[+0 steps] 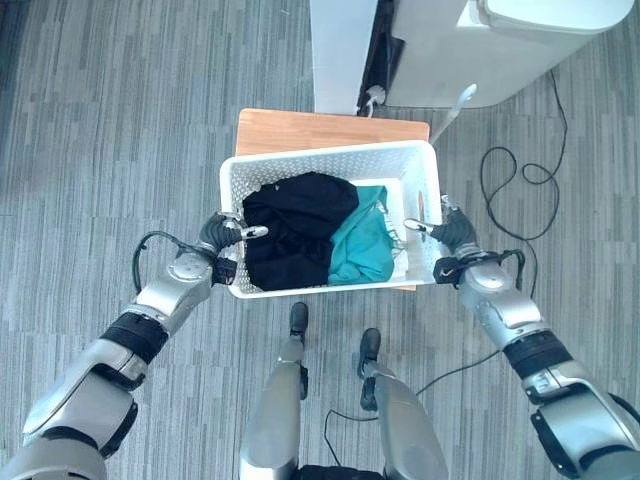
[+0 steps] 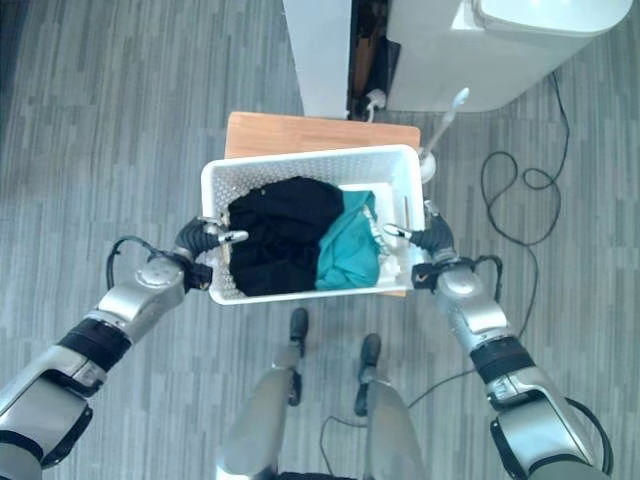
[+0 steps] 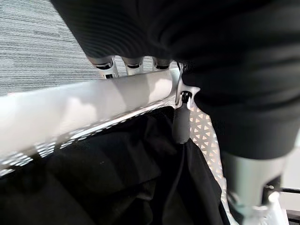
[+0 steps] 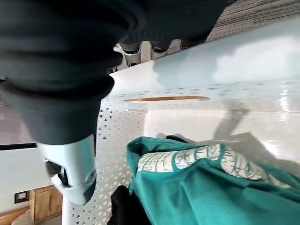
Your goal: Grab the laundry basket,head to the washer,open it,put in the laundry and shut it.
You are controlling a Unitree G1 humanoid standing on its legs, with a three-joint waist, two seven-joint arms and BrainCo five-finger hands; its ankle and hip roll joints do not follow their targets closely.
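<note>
A white perforated laundry basket (image 1: 330, 160) rests on a small wooden table (image 1: 300, 130) right in front of me. Inside lie a black garment (image 1: 295, 225) on the left and a teal garment (image 1: 365, 245) on the right. My left hand (image 1: 222, 238) is open around the basket's left rim (image 3: 93, 101), fingers spread outside and thumb (image 3: 180, 124) hooked inside. On the opposite rim (image 4: 234, 61) my right hand (image 1: 450, 232) is open the same way, its thumb (image 4: 75, 173) inside the basket. The white washer (image 1: 500, 50) stands beyond the table at the far right.
A white cabinet panel (image 1: 340, 50) stands left of the washer with a dark gap between them. A thin white handle (image 1: 452, 108) leans near the washer's base. Grey striped carpet (image 1: 110, 130) spreads out to the left of the table.
</note>
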